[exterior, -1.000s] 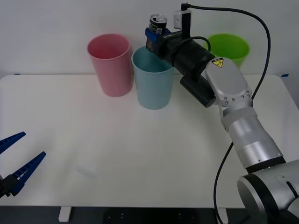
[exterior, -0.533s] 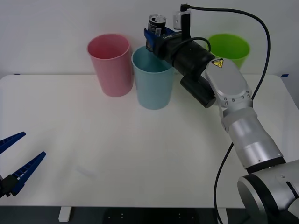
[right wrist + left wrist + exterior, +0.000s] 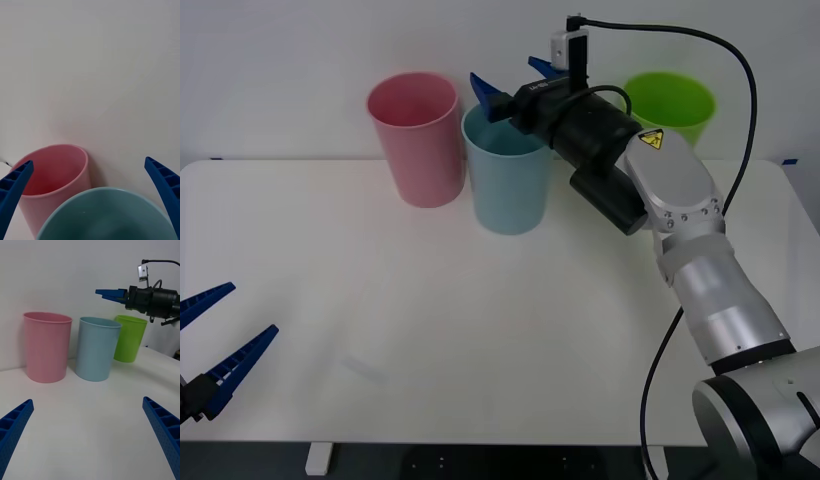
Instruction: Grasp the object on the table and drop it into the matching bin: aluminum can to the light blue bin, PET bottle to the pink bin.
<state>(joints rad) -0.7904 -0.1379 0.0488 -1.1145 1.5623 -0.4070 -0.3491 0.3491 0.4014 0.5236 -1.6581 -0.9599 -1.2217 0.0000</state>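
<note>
Can, light and thin-walled by my guess, wasn't visible; right gripper (image 3: 510,84) gaped empty over the light blue bin (image 3: 507,168).

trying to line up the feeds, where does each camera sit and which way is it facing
Front view: above the arms, looking down over the table; right gripper above the light blue bin, left gripper at the left edge of the view.
Right wrist view: looks down into the light blue bin and pink bin, own fingers spread.
Left wrist view: well above the table, facing all three bins and the right gripper.
All share the blue and pink bins.
</note>
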